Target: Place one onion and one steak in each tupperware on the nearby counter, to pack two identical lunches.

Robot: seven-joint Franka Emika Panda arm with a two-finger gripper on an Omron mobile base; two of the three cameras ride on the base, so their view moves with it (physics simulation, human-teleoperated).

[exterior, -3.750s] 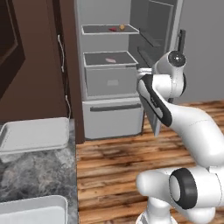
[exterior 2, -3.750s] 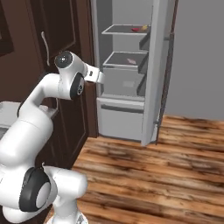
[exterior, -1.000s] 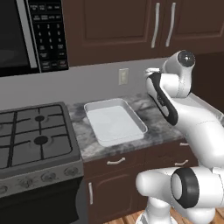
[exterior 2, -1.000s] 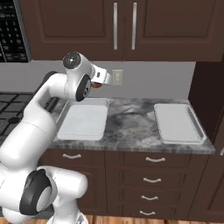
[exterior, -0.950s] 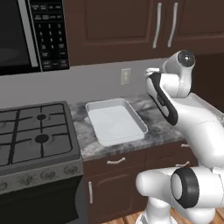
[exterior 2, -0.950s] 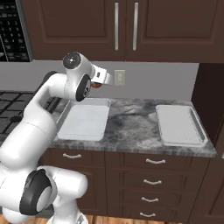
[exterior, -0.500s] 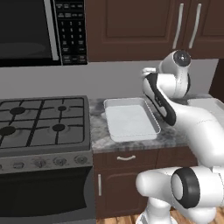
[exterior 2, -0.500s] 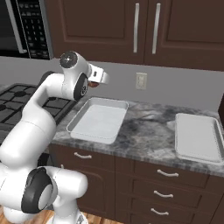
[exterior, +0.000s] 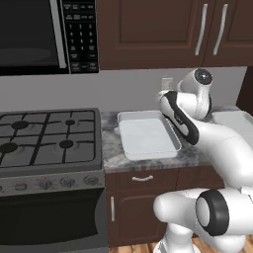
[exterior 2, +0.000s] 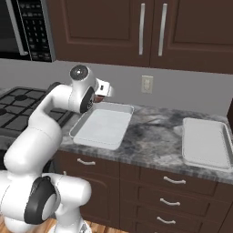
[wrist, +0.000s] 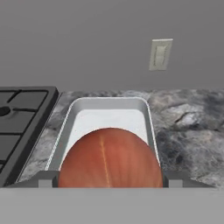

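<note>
Since a second ago the base has not moved along the counter (exterior 2: 157, 136), so the stove (exterior: 47, 136) still fills the left of the left base view; the trays themselves have not shifted. Nearest, in the hand view, a round reddish-brown onion (wrist: 109, 158) with a smooth skin and faint lengthwise streaks sits between the two dark finger tips of the gripper (wrist: 109, 177); the jaws stand wide and pinch it at its sides, probably because it is carried for packing. Just beyond it lies the near tupperware (wrist: 105, 118), a shallow pale grey rectangular tray with rounded corners and a raised rim, bare inside, resting on the marbled grey-and-white stone beside the stove. The hand hangs above the tray's near end, which suits a drop into it. Farther right on the same counter, well apart, lies a second tupperware (exterior 2: 205, 143) of the same kind. Behind, a pale outlet (wrist: 160, 54) sits on the grey wall.
</note>
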